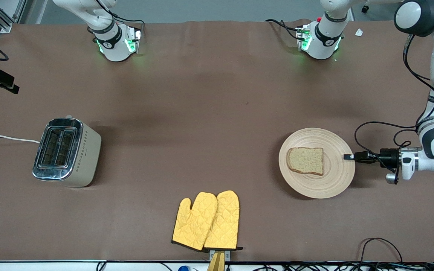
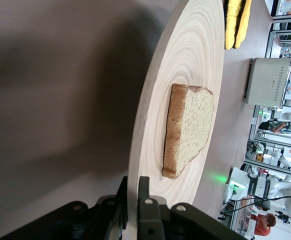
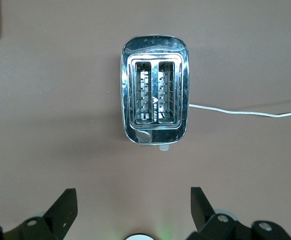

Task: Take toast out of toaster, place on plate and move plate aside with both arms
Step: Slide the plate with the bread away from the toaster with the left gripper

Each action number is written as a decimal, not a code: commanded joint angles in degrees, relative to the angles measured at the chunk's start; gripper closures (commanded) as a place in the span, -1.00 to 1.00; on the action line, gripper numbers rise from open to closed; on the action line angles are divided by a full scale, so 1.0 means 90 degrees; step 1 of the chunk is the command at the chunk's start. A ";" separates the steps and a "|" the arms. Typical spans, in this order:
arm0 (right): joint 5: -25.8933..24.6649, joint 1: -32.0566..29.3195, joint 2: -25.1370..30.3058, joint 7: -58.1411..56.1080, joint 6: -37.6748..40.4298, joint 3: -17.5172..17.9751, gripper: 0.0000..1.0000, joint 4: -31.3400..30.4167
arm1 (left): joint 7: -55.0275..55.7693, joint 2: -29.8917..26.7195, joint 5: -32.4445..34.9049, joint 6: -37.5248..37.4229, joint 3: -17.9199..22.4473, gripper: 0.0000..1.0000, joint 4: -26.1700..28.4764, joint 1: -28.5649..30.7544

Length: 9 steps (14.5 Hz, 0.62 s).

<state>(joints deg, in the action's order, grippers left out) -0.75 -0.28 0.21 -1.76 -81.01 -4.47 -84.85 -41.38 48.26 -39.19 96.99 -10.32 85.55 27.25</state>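
The round pale wooden plate [image 1: 317, 184] is held up above the brown table toward the left arm's end. The toast [image 1: 306, 160], a speckled slice with a darker crust, rests flat on it near the middle. My left gripper [image 1: 349, 156] reaches in slanting down toward the table and is shut on the plate's rim, one finger above and one below. The left wrist view shows that rim between the fingers [image 2: 144, 186], with the plate [image 2: 185, 65] and toast [image 2: 188, 127] ahead. My right gripper [image 3: 133, 197] hangs open and empty, high over the table beside the toaster [image 3: 154, 102]; the front view shows it at the far left edge.
The chrome and beige toaster [image 1: 66, 152] stands toward the right arm's end, both slots empty, its white cable [image 1: 6, 138] running off the table's edge. A pair of yellow oven mitts [image 1: 206, 221] lies at the table edge nearest the front camera.
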 commanded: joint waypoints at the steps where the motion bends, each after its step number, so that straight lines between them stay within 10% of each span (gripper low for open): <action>1: 0.0093 -0.0027 -0.0042 -0.0019 0.0075 0.0008 -1.00 0.0111 | -0.0197 0.0106 0.0009 -0.0200 -0.0094 0.91 0.0036 0.0205; 6: 0.0093 -0.0018 -0.0042 -0.0029 0.0075 0.0018 -1.00 0.0111 | -0.0217 0.0262 0.0009 -0.0200 -0.0084 0.50 0.0036 0.0332; 8: 0.0093 -0.0008 -0.0042 -0.0020 0.0085 0.0018 -1.00 0.0111 | -0.0207 0.0243 0.0018 -0.0200 -0.0084 -0.99 0.0026 0.0351; 9: 0.0093 -0.0008 -0.0042 -0.0019 0.0085 0.0018 -1.00 0.0111 | -0.0178 0.0204 0.0067 -0.0200 -0.0046 -1.00 0.0007 0.0352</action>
<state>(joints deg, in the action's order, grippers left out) -0.74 -0.28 0.21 -1.76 -81.01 -4.39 -84.84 -42.58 50.84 -39.09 96.54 -10.38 85.87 29.49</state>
